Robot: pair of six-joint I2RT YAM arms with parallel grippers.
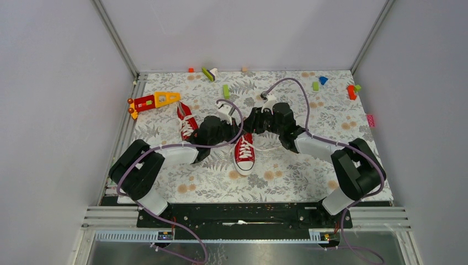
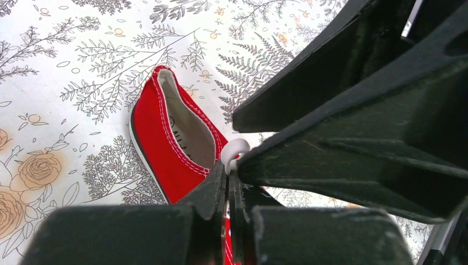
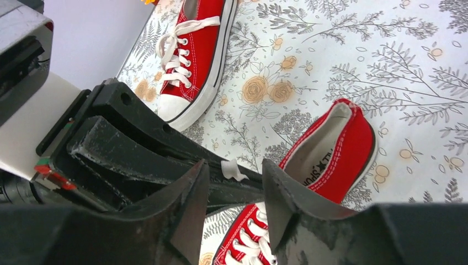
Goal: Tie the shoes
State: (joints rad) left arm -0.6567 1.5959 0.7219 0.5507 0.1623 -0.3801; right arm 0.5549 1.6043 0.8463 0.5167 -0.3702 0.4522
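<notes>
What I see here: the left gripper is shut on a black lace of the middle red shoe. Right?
Not quite. The lace is white, not black, as the left wrist view shows. The rest holds: the left gripper is shut on that lace of the middle red shoe.

Probably a robotics lab test cell: plain grey walls [image 1: 55, 83] in an aluminium frame [image 1: 116, 38], a floral cloth [image 1: 287, 176] under the left gripper [image 2: 227, 172], toy blocks [image 1: 225, 91] scattered beyond it, cabled arms [image 1: 143, 165] bolted in front of it.
</notes>
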